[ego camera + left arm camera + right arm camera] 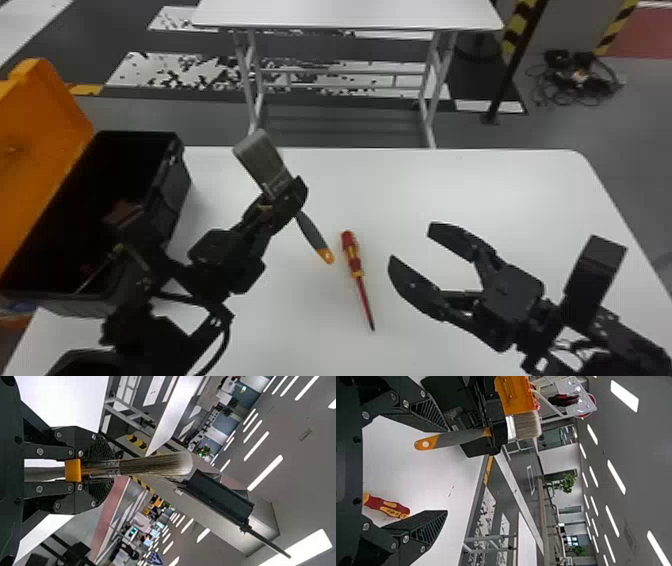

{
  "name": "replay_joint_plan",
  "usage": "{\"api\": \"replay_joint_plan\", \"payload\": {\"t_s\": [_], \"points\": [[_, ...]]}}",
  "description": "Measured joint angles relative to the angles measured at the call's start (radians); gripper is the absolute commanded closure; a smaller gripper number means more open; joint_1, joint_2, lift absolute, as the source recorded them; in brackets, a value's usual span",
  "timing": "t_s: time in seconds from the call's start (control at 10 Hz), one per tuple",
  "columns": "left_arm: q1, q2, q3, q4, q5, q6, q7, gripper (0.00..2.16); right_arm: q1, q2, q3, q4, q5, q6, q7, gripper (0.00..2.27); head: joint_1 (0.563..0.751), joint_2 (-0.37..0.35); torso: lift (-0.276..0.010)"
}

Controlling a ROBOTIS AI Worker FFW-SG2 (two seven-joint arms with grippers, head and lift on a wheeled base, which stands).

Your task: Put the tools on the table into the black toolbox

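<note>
Currently in hand, judging by the layout: transfer of paintbrush to box. Item 1: paintbrush [262,157], grey handle w/ orange end, qty 1 – in L gripper [286,194], fingers closed on it nr. the bristle end, held above worktop [480,190], right of box. Item 2: screwdriver [354,260], red/yellow, lying loose on worktop between the two grippers. Item 3: black toolbox [172,195], robot's left side, orange lid [45,120] open; contents too dark to list. Item 4: R gripper [414,245], fingers wide apart, empty, over worktop beside screwdriver.

Next move, prob.: L arm swings brush left over the open box, lowers, lets go – handle must clear the rim. Screwdriver to follow; R gripper nearby, cd. pick it up.
</note>
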Motion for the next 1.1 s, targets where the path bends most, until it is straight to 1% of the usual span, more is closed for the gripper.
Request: {"api": "replay_joint_plan", "payload": {"t_s": [0.2,0.4,0.5,0.6,0.8,0.9,1.1], "points": [[0.022,0.014,0.082,-0.030,-0.046,-0.065,0.015,2.13,0.015,0.020,-0.064,0.052,-0.068,-0.049,0.031,0.07,0.695,0.047,-0.075],[0.045,0.027,0.193,-0.063,-0.052,-0.087,0.025,2.13,0.024,0.024,-0.114,0.109,-0.113,-0.081,0.053,0.07,0.695,0.108,-0.075],[0.054,0.031,0.246,-0.072,-0.054,-0.104,0.040,2.13,0.030,0.025,-0.129,0.133,-0.125,-0.097,0.057,0.08,0.695,0.144,-0.075],[0.059,0.038,0.288,-0.073,-0.070,-0.131,0.055,2.13,0.037,0.025,-0.142,0.151,-0.132,-0.112,0.060,0.08,0.695,0.164,-0.075],[0.066,0.038,0.349,-0.050,-0.122,-0.185,0.075,2.13,0.056,0.025,-0.162,0.176,-0.138,-0.148,0.066,0.08,0.695,0.222,-0.075],[0.069,0.036,0.371,-0.028,-0.149,-0.232,0.088,2.13,0.068,0.025,-0.168,0.184,-0.141,-0.164,0.067,0.08,0.695,0.237,-0.075],[0.068,0.032,0.407,0.031,-0.218,-0.325,0.128,2.12,0.079,0.025,-0.174,0.203,-0.146,-0.187,0.069,0.09,0.695,0.298,-0.075]]}}
